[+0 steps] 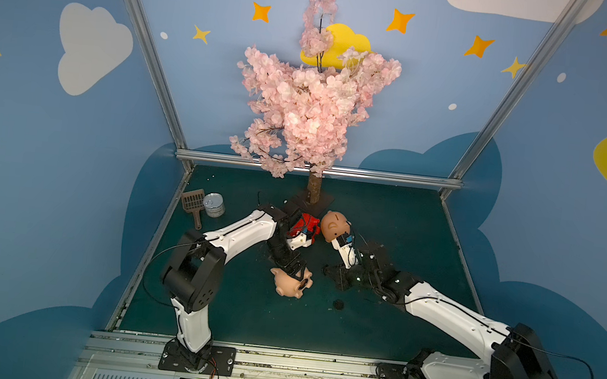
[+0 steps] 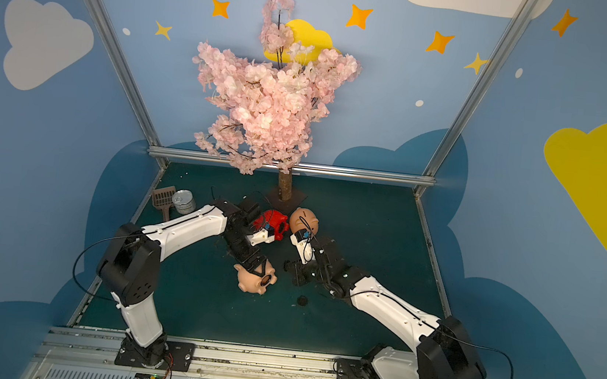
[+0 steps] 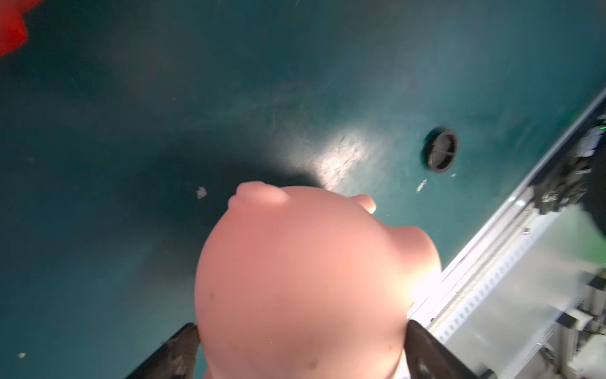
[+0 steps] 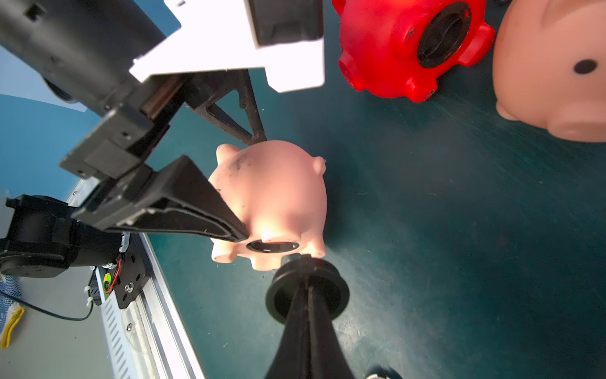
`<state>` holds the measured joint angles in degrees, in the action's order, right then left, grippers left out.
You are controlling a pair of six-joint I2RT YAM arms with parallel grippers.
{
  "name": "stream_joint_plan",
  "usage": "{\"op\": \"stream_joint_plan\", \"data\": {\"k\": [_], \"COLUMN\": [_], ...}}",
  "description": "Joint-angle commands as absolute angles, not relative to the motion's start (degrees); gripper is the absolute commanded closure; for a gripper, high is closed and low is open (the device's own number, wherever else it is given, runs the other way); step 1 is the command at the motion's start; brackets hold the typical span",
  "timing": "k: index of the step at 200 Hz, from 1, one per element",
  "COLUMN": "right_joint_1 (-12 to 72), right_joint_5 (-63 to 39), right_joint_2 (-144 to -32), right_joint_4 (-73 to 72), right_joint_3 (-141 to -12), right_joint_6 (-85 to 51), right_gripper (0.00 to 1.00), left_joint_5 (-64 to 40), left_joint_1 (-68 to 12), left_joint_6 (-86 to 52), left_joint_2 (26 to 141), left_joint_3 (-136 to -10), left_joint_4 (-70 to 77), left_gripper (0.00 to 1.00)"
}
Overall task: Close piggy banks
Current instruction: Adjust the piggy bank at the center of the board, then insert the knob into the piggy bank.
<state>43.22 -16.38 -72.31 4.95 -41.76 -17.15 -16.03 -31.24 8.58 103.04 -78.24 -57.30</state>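
Sideways between the left fingers [image 4: 196, 203], the peach pig [image 4: 275, 190] shows an open belly hole [image 4: 272, 246]; grip unclear. Right fingers [image 4: 308, 331] pinch a black plug [image 4: 339, 295].

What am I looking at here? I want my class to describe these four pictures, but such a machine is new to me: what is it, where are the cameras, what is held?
Two white robot arms stand at a green table. Two pictures look down from one camera head above; two come from cameras on the wrists. The left gripper has its jaws wide around a peach pig whose belly hole is open; whether it squeezes, I cannot tell. The right gripper is shut on a black plug. Also there: a red pig, a second peach pig, a loose plug, a tin can, a scoop, a blossom tree.
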Motion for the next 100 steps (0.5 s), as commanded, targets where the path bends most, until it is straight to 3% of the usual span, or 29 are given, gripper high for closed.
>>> {"op": "stream_joint_plan", "data": {"k": [1, 100], "right_joint_1": [43.2, 43.2], "right_joint_5": [-16.3, -15.6], "right_joint_2": [-70.8, -69.0], "right_joint_4": [5.0, 4.5], "right_joint_3": [-41.2, -39.2], "right_joint_6": [-17.2, -17.0], "right_gripper": [1.00, 1.00], "left_joint_5": [-7.3, -6.0], "left_joint_1": [-32.9, -34.9], "left_joint_6": [6.9, 3.8], "left_joint_2": [100.8, 101.4], "left_joint_3": [-80.1, -77.0], "left_joint_4": [-57.8, -55.3], "left_gripper": [0.05, 0.08]}}
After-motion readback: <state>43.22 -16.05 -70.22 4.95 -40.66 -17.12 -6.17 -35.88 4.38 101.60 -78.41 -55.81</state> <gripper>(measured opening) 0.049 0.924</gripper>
